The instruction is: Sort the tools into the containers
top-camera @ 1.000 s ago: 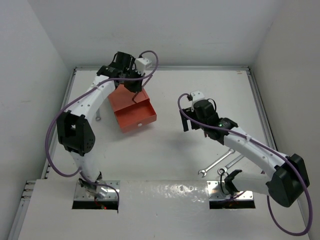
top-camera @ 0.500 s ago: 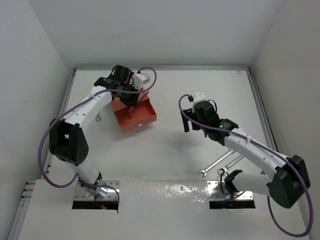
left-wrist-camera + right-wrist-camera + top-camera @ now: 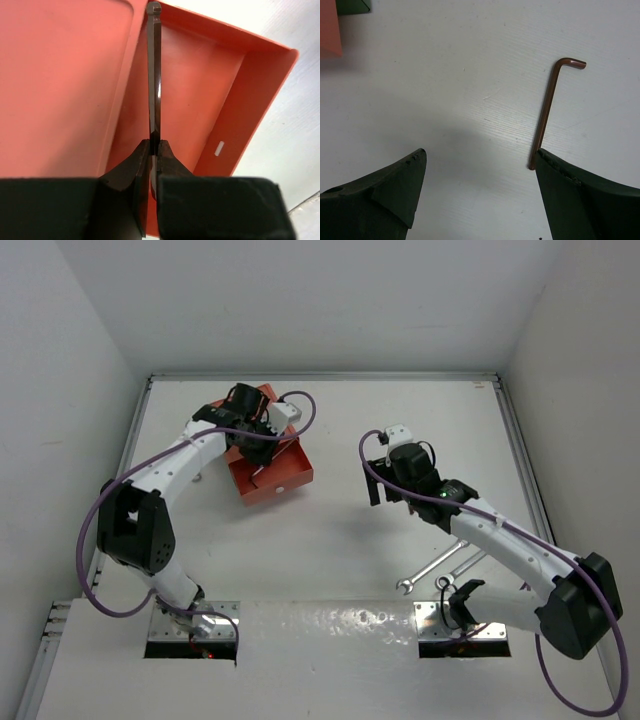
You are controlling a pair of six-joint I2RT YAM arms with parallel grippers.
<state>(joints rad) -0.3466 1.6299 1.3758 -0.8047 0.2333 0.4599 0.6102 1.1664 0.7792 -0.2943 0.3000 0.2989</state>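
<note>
Left gripper (image 3: 154, 150) lowered into orange-red open drawer (image 3: 225, 115), clamped on slim dark metal tool (image 3: 154, 75), right wrist view alone shows reddish-brown L-shaped hex key (image 3: 547, 110), right gripper (image 3: 480, 155) spread wide, empty.

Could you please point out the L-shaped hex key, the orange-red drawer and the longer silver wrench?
L-shaped hex key (image 3: 545, 115): right wrist view, middle of its long arm.
orange-red drawer (image 3: 250, 110): left wrist view, inner face of one wall.
longer silver wrench (image 3: 432, 565): top external view, middle of its shaft.
</note>
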